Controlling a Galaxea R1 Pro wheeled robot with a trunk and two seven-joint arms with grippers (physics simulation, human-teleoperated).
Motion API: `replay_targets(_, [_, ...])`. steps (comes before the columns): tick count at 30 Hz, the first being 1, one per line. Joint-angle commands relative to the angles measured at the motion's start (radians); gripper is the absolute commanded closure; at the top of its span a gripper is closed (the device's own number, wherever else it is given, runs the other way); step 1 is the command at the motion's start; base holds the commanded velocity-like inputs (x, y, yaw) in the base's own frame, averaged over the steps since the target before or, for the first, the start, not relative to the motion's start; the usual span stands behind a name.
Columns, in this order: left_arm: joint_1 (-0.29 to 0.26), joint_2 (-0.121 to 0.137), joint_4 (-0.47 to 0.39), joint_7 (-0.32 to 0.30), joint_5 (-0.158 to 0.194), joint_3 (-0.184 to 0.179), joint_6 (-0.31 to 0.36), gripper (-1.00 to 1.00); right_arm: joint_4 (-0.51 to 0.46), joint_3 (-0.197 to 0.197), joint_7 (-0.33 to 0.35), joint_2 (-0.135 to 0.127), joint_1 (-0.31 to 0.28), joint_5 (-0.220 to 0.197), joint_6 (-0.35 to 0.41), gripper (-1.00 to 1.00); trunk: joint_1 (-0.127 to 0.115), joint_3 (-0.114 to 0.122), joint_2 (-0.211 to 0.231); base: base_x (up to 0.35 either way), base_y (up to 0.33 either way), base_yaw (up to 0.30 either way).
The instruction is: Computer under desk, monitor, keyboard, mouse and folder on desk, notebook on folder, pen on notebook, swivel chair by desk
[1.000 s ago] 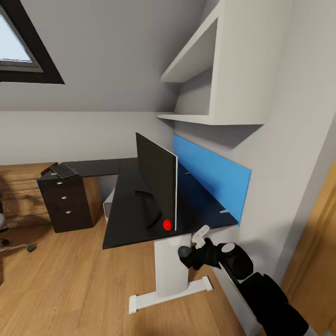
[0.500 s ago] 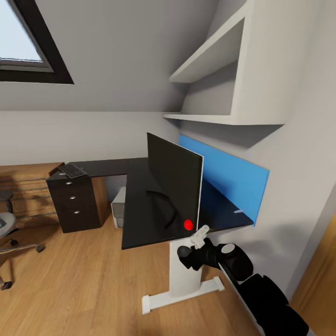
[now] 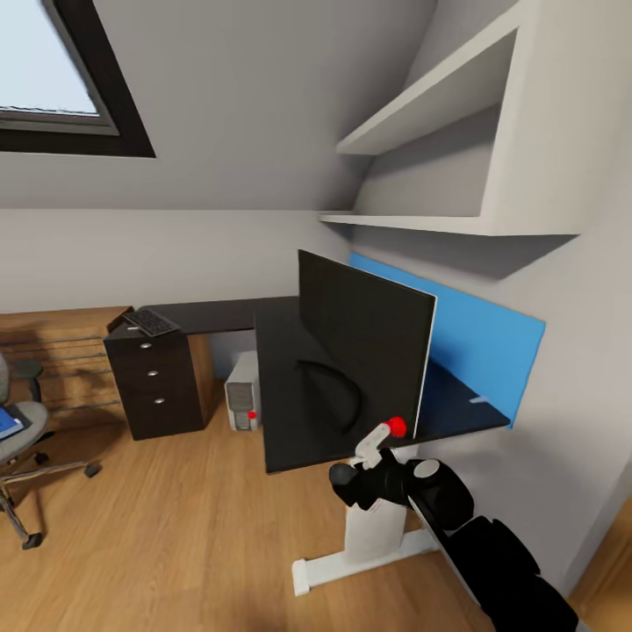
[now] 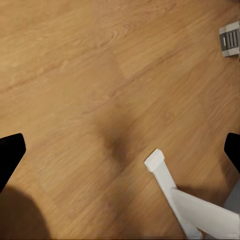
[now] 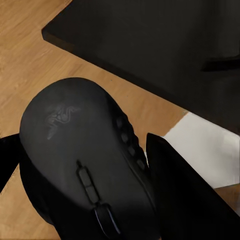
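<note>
Swivel chair: grey seat cut off by the frame at far left, a sliver of blue folder lying on it; chrome legs and casters spread over the wood floor.

Keyboard: dark, slim, seen on the far wing of the desk above a dark drawer unit.

Computer: light grey tower with a red dot, standing on the floor under the desk, just beside the drawer unit.

Monitor: black screen, upright on the glossy black top, arched stand in front, blue back panel behind. Its lower corner is just clear of the right arm.

Open floor lies between chair and desk; the desk's near edge and white foot stand close to the robot.

Left gripper: fingertips spread wide apart at the frame edges, nothing between them, floor below.

Right gripper: clamped around the mouse, a dark oval with side buttons, held near the desk's near corner, above the floor. The mouse itself is hard to make out in the head view.
</note>
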Motion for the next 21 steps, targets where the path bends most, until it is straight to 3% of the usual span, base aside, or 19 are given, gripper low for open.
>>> replay_targets(1, [0.000, 0.001, -0.001, 0.008, 0.010, -0.007, 0.003, -1.00, -0.001, 0.001, 0.005, 0.004, -0.001, 0.011, 0.006, 1.00, 0.000, -0.001, -0.001, 0.179, 0.276, 0.000])
replay_targets(4, [0.000, 0.001, -0.001, 0.009, 0.009, -0.013, 0.002, -1.00, -0.001, 0.001, 0.005, 0.009, -0.001, 0.014, 0.008, 1.00, 0.000, -0.001, -0.001, 0.187, 0.275, 0.002])
replay_targets(14, [0.000, 0.001, 0.000, 0.009, 0.009, -0.017, 0.001, -1.00, 0.000, -0.010, 0.005, 0.013, -0.002, 0.014, 0.009, 1.00, 0.000, -0.001, -0.001, 0.200, 0.275, 0.230])
replay_targets(21, [-0.001, 0.002, 0.001, 0.009, 0.009, -0.017, 0.001, -1.00, 0.000, -0.010, 0.004, 0.013, -0.002, 0.016, 0.008, 1.00, 0.000, -0.001, -0.001, 0.191, 0.281, 0.093])
